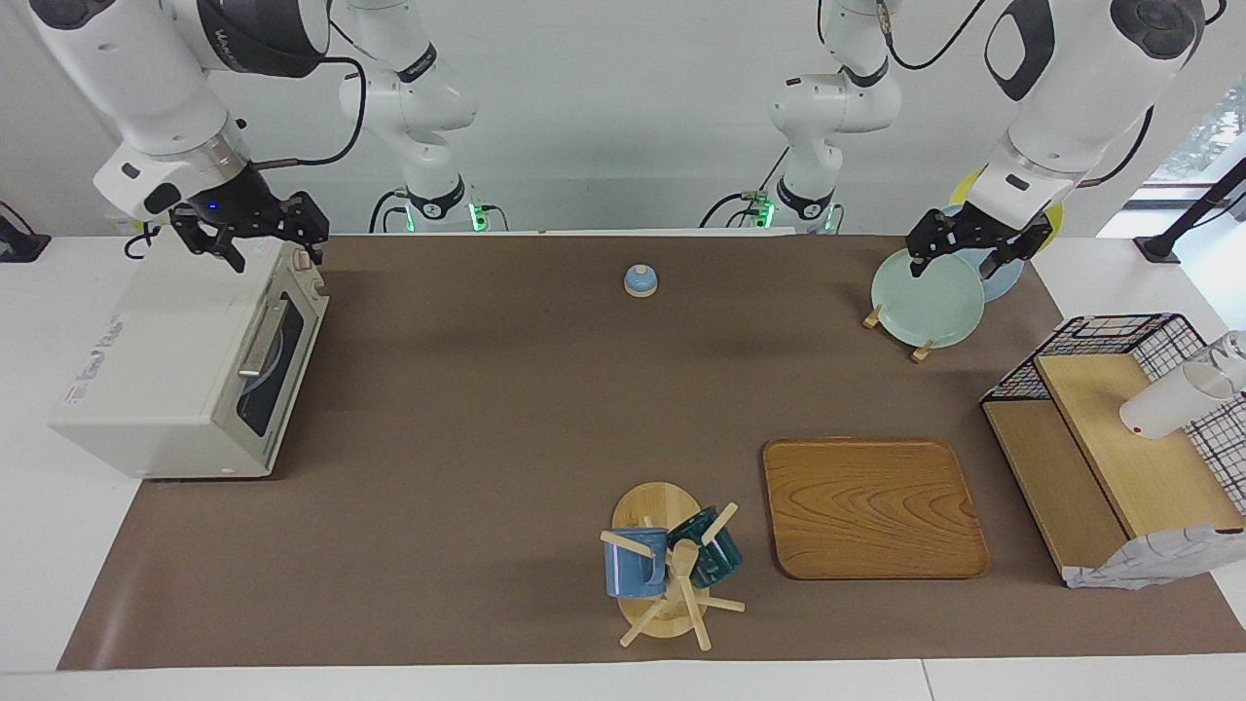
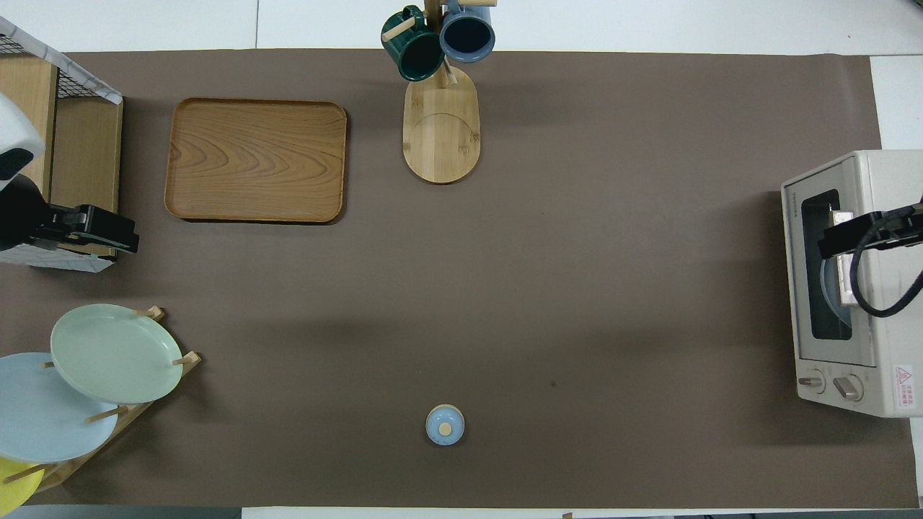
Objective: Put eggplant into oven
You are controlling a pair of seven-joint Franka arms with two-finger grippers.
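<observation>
The cream-white oven (image 1: 165,380) (image 2: 894,346) stands at the right arm's end of the table. Its dark glass door (image 1: 268,380) is closed, with the bar handle (image 1: 258,341) up against the front. A pale blue plate shows dimly through the glass. The eggplant is hidden. My right gripper (image 1: 265,248) (image 2: 865,232) hangs open and empty above the oven's top edge, clear of the handle. At the other end, my left gripper (image 1: 956,268) (image 2: 94,229) waits open over the plate rack.
A small blue bell (image 1: 641,280) sits mid-table near the robots. The plate rack holds a green plate (image 1: 925,297). A wooden tray (image 1: 874,506), a mug tree (image 1: 672,570) with two mugs, and a wire-and-wood shelf (image 1: 1119,438) stand farther from the robots.
</observation>
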